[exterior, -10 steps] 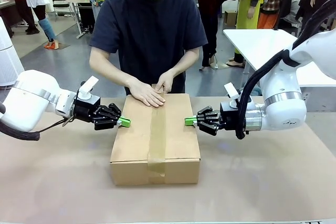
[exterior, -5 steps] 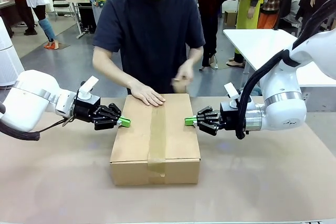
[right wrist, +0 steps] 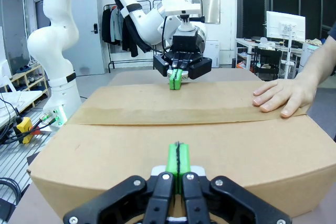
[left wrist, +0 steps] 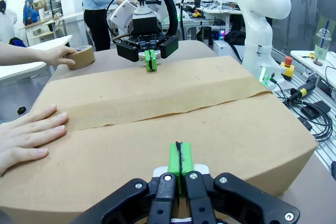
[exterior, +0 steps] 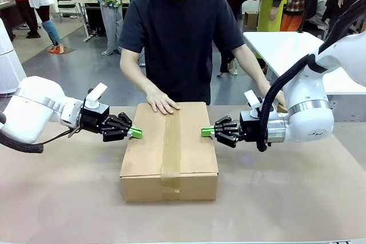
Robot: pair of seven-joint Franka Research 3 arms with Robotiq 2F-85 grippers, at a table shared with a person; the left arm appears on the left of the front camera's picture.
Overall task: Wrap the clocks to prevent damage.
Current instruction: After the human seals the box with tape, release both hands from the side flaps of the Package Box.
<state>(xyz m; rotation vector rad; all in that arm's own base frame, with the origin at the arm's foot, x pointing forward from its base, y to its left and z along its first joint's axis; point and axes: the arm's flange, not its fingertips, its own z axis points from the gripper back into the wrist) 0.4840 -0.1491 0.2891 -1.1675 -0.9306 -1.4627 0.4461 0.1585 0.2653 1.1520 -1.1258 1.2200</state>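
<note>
Cardboard box (exterior: 169,150) sits mid-table, flaps down, a strip of brown tape (exterior: 171,147) running front to back over the seam & down the near face. The clocks can't be seen, so where the bundle lies can't be told.

Left gripper (exterior: 136,133) is level w/ the box's top edge on the robot's left side, fingers pressed together, green pads touching, nothing between them; tip is right at the box edge, contact can't be told. From its own wrist cam the closed green pads (left wrist: 180,158) point across the box top. Right gripper (exterior: 206,132) mirrors it on the opp. side, also fully closed & empty, tip at the box's right edge; wrist cam shows its pads (right wrist: 177,157) together, aimed over the lid at the other gripper.

Farther back, person's one hand (exterior: 162,103) lies flat, palm down, on the far left part of the lid beside the tape strip. Other hand (left wrist: 61,57) is off the box behind the right arm, resting on a brown tape roll (left wrist: 82,56) on the table near the box's far right corner
</note>
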